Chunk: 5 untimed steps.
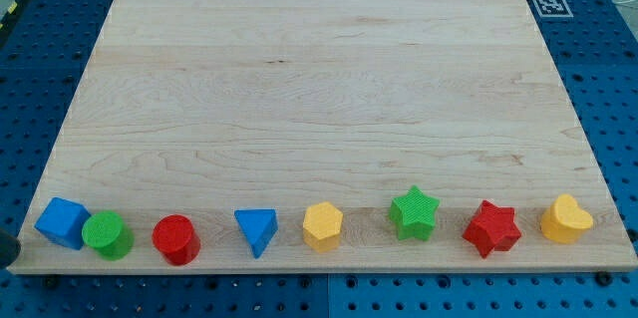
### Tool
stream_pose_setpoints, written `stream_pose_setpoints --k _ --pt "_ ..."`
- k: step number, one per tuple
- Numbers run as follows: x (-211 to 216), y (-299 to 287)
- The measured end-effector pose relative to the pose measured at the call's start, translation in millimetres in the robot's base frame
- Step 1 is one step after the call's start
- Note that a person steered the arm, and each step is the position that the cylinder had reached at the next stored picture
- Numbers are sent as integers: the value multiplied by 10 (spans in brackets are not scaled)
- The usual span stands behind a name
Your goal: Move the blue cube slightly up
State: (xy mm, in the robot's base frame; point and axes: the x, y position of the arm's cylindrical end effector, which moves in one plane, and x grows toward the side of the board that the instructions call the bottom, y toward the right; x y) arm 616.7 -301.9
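Nearest sits the blue plastic cube (63, 222), touching a green cylinder (108, 235) on the wooden desk (319, 79) — my tip is partly seen, pincer state unknowable — so I'd push from below, squarely, gently.

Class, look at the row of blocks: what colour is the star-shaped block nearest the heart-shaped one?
Red. The red star sits just left of the yellow heart, clearest in the camera view.

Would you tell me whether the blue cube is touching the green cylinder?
Yes, the blue cube sits against the green cylinder at the board's bottom-left corner.
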Motion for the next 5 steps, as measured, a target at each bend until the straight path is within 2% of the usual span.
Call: stream_pose_setpoints --k 4,5 --pt "20 597" --pt "-299 634"
